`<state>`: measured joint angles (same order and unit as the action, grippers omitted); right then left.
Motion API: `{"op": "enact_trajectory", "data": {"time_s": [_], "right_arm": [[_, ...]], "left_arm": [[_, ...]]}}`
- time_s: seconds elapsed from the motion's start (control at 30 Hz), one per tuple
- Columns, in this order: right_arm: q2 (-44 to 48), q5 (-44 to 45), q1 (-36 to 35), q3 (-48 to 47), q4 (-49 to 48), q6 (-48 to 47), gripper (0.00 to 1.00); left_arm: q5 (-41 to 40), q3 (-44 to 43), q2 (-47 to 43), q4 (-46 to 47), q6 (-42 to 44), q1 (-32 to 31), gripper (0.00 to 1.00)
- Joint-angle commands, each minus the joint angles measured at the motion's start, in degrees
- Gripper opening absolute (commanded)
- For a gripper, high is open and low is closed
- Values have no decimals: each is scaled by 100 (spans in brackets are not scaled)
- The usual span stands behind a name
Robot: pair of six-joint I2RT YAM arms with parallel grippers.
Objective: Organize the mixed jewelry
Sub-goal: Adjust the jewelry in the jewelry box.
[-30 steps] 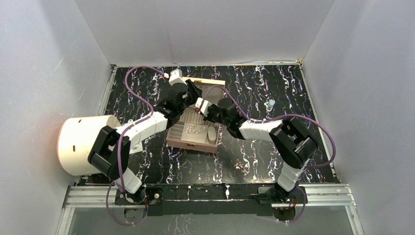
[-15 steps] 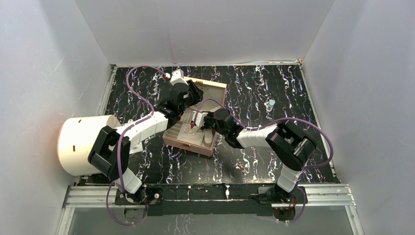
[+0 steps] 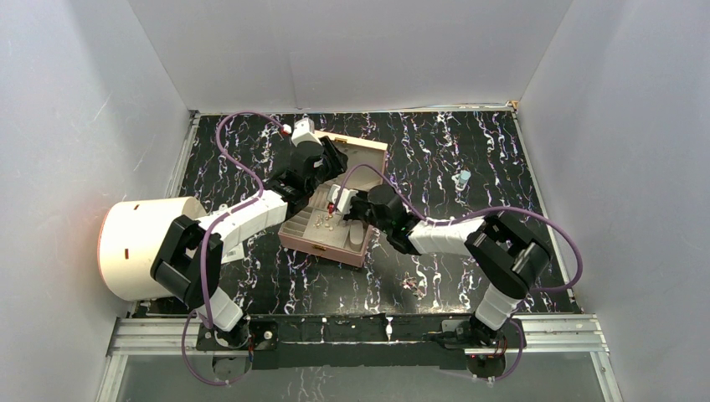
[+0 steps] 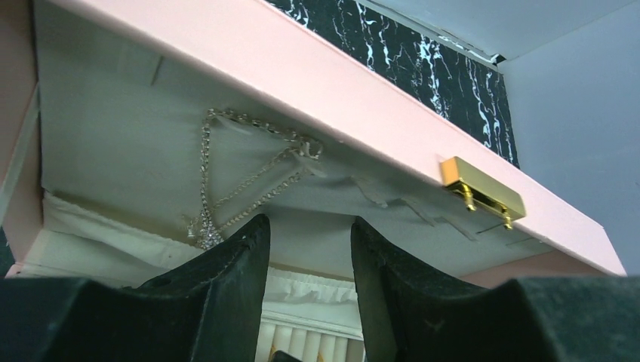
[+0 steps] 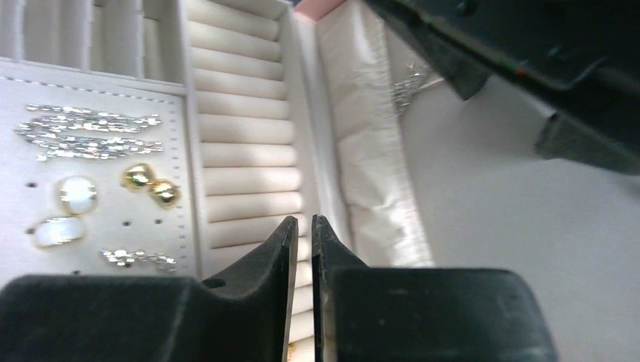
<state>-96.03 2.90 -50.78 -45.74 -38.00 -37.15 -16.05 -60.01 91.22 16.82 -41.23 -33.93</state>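
Two tools work at the box (image 3: 322, 245). The right tool (image 5: 303, 222) hangs over its ring rolls (image 5: 245, 162), jaws just cracking apart and empty, so a piece was likely delivered. The left tool (image 4: 308, 226) hangs released under the lid (image 4: 324, 83). Inside the box are two gold studs (image 5: 136, 177), two pale stones (image 5: 77, 194) and several silver chain (image 4: 204, 166) pieces. Loose jewelry (image 3: 412, 285) waits near the box's front.

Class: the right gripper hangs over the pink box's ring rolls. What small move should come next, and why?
Probably lift the right gripper straight up, clear of the box. Its jaws stand barely parted over the ring rolls, nothing visible between them, and a cluster of loose jewelry lies outside on the table.
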Motion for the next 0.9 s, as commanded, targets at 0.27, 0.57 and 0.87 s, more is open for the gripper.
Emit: {"op": "enact_trajectory", "data": {"time_s": [0.27, 0.57, 0.87], "right_arm": [[172, -83, 292, -693, 708, 1650, 30], [379, -87, 550, -749, 735, 2105, 39], [1234, -945, 767, -453, 997, 2821, 44]], "left_arm": [[-313, -265, -89, -158, 89, 159, 42], [-30, -312, -460, -382, 34, 167, 46], [818, -155, -1024, -551, 20, 271, 51]]}}
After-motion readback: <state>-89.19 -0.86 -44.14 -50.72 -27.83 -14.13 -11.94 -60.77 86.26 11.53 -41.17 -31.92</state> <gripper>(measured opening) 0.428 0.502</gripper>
